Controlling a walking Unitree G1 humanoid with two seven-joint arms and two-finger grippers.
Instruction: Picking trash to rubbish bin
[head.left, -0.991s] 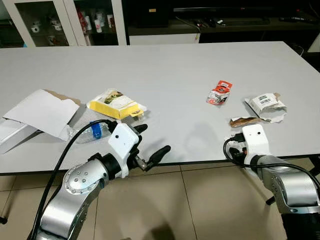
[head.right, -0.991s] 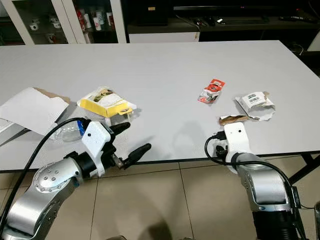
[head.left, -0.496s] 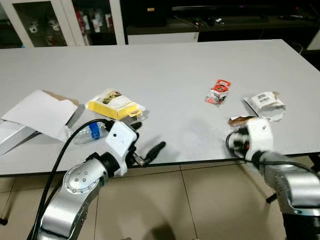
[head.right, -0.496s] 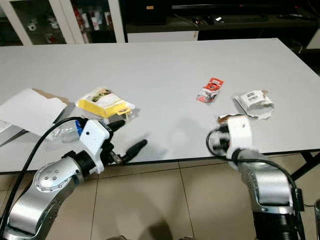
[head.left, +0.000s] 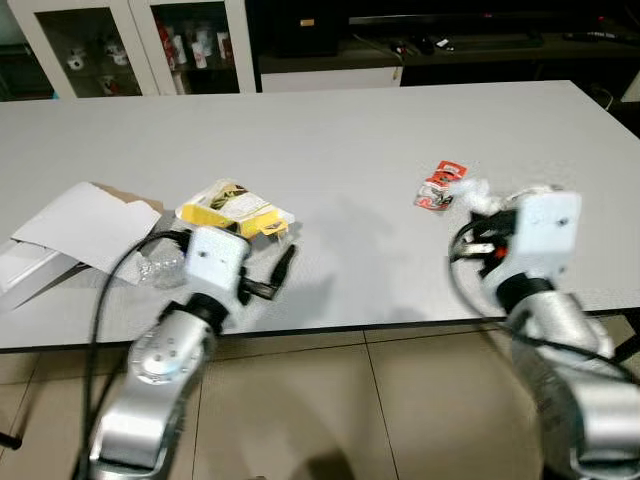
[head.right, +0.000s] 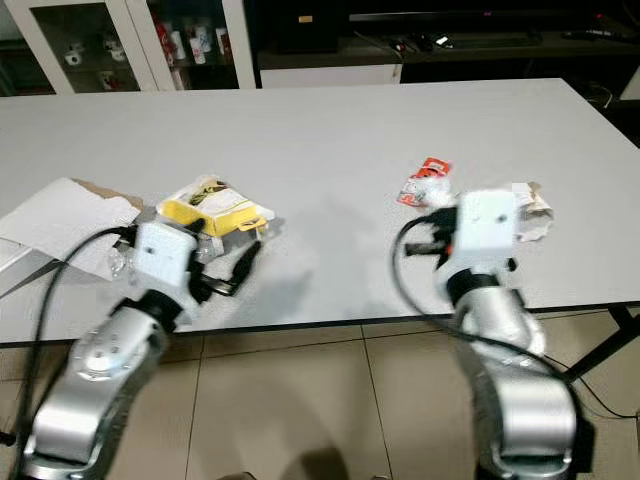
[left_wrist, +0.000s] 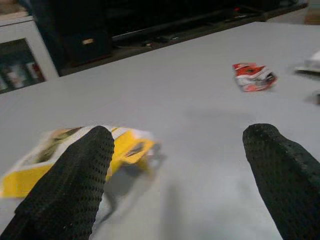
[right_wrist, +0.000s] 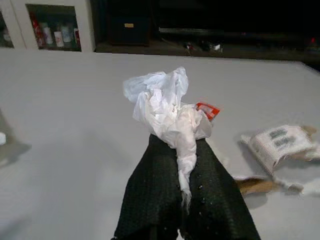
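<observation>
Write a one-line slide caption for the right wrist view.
Right gripper shut on a crumpled white wrapper, held above the grey table, with a torn labelled packet lying beyond.

We've got two chunky silver arms here, each ending in a white boxy wrist block with a tiny dark dot on its face. Black cables loop out from both wrists. The left gripper (left_wrist: 182, 175) and right gripper (right_wrist: 185, 200) have long black fingers (left_wrist: 70, 185) with a fine dimpled, mesh-like texture.
</observation>
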